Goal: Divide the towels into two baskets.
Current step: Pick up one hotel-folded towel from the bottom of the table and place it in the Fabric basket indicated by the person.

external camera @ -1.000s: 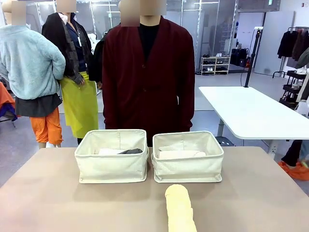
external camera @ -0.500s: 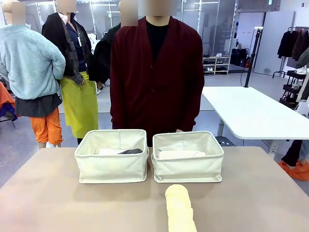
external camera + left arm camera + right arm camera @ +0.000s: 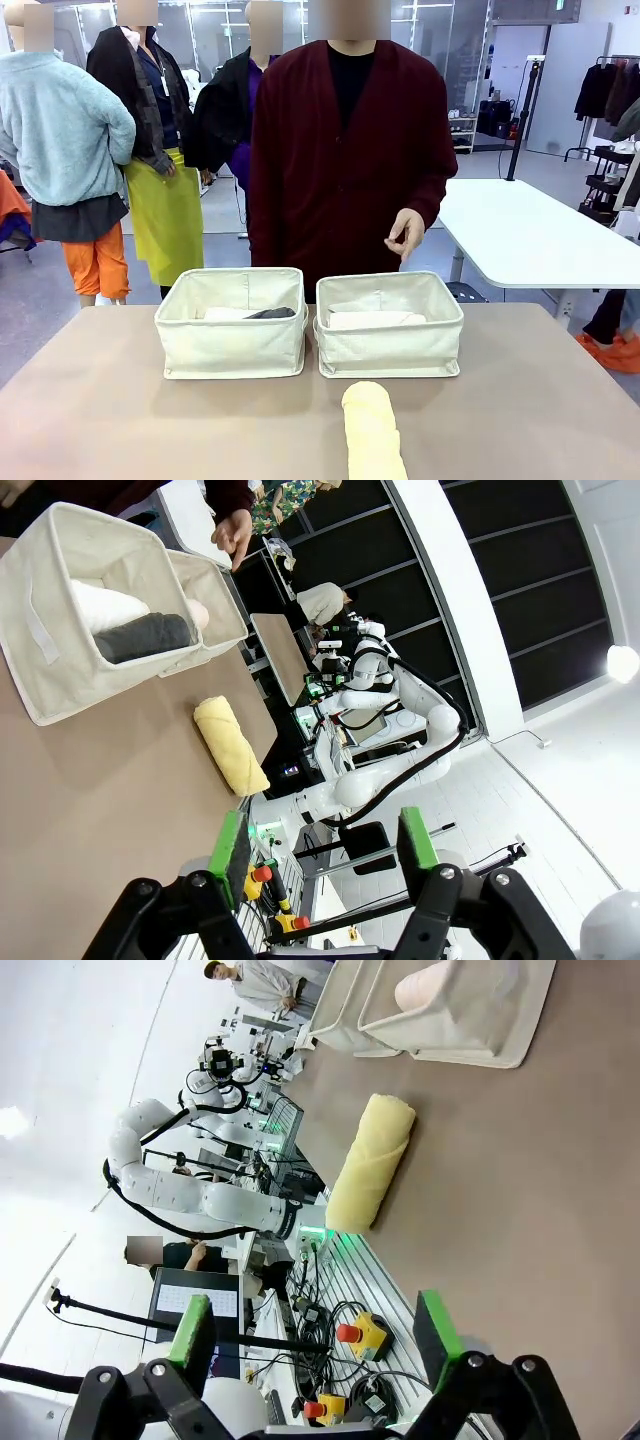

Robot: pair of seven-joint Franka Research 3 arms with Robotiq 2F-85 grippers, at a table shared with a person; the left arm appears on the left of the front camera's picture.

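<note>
Front view: our pale yellow rolled terry towel (image 3: 372,430) lies on the brown bench (image 3: 100,400) before the right cream canvas basket (image 3: 390,350), long axis toward us. Left wrist view: left jaws open, empty, towel well ahead. Right wrist view: right jaws open, empty; we judge this arm nearer.

The right basket (image 3: 390,338), cream canvas, stands upright holding a pale pink towel (image 3: 432,988). Just beside it, the identical left basket (image 3: 232,340) holds a white towel (image 3: 225,314) and a dark grey towel (image 3: 273,313). A pale yellow towel (image 3: 372,432), rolled, lies just in front of the right basket, one end toward it.
</note>
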